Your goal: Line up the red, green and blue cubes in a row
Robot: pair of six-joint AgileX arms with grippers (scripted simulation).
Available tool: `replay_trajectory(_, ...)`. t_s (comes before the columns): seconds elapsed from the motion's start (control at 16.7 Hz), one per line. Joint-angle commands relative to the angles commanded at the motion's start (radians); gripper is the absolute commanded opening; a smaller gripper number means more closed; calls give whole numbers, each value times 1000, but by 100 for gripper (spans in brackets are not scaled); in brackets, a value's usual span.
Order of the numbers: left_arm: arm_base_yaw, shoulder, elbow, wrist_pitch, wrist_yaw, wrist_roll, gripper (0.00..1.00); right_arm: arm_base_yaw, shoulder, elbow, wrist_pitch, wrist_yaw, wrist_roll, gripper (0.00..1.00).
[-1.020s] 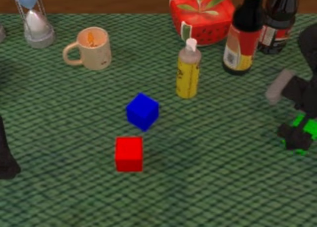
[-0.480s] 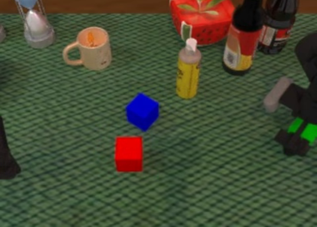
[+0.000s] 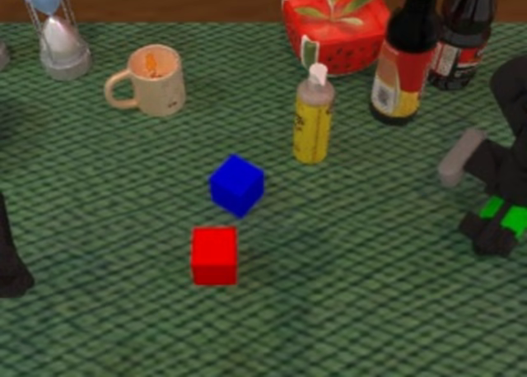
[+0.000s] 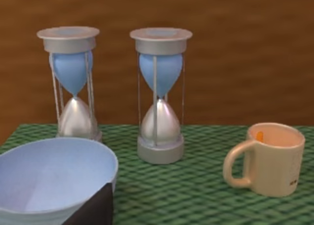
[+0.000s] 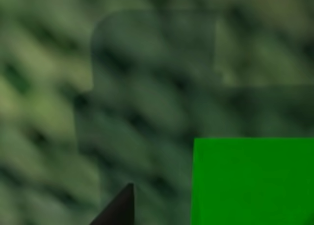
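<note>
The blue cube (image 3: 237,183) lies near the middle of the green cloth. The red cube (image 3: 215,255) rests just in front of it, a small gap between them. At the table's right edge the green cube (image 3: 515,220) shows in patches under my right gripper (image 3: 496,229), which stands over it. In the right wrist view the green cube (image 5: 252,181) lies apart from the one dark fingertip (image 5: 120,210) in sight, and the gripper is open. My left gripper (image 3: 10,274) is parked at the left edge, open and holding nothing.
Along the back stand an hourglass (image 3: 58,35), a cream mug (image 3: 152,81), a yellow bottle (image 3: 313,122), a red watermelon-patterned box (image 3: 336,23) and two dark sauce bottles (image 3: 405,56). A light blue bowl (image 4: 49,176) appears in the left wrist view.
My right gripper has stayed in about the same place over the green cube. The red and blue cubes and the left arm have not moved.
</note>
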Motion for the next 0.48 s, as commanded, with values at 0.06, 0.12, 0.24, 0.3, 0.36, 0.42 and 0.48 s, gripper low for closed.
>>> replay_trajectory(0.06,0,0,0,0,0,0,100,0,0,0,0,0,0,25)
replay_trajectory(0.12,0,0,0,0,0,0,100,0,0,0,0,0,0,17)
replay_trajectory(0.24,0,0,0,0,0,0,100,0,0,0,0,0,0,2)
replay_trajectory(0.3,0,0,0,0,0,0,100,0,0,0,0,0,0,0)
replay_trajectory(0.36,0,0,0,0,0,0,100,0,0,0,0,0,0,0)
replay_trajectory(0.42,0,0,0,0,0,0,100,0,0,0,0,0,0,0)
replay_trajectory(0.48,0,0,0,0,0,0,100,0,0,0,0,0,0,0)
